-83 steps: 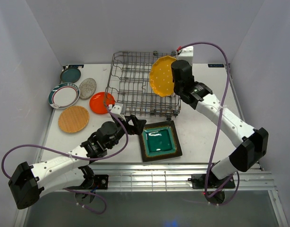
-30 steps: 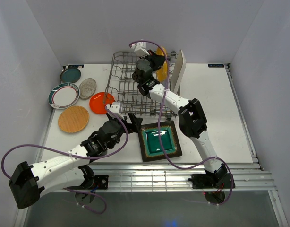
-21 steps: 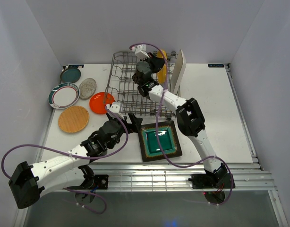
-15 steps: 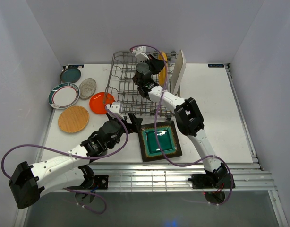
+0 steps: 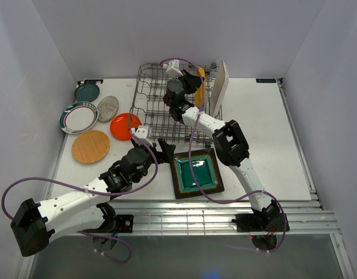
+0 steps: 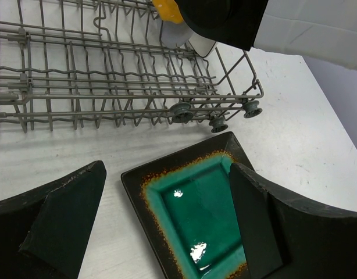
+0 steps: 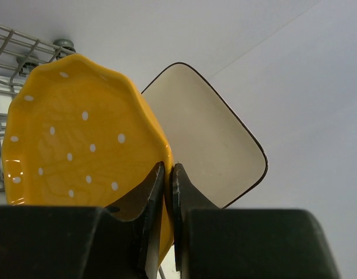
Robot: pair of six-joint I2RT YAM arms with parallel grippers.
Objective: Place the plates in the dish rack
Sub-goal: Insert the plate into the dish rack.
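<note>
While the teal plate (image 5: 86,92), grey plate (image 5: 107,108), rimmed plate (image 5: 78,117), wood plate (image 5: 90,146) and orange plate (image 5: 121,127) lie flat on the bench (image 5: 254,145) at left — the orange one just beside the rack (image 6: 97,70) — the left pincer (image 6: 168,192) hangs spread by the square plate (image 6: 196,215), flat on the bench before the rack. Right pincer (image 7: 168,174) pinches the yellow plate's (image 7: 79,133) rim; it stands upright in the rack, next to the white plate (image 7: 207,151)

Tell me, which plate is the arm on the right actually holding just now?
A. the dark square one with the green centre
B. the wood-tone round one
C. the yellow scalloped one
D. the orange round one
C: in the right wrist view the right gripper is pinched shut on the rim of the yellow scalloped plate, up at the dish rack.
</note>
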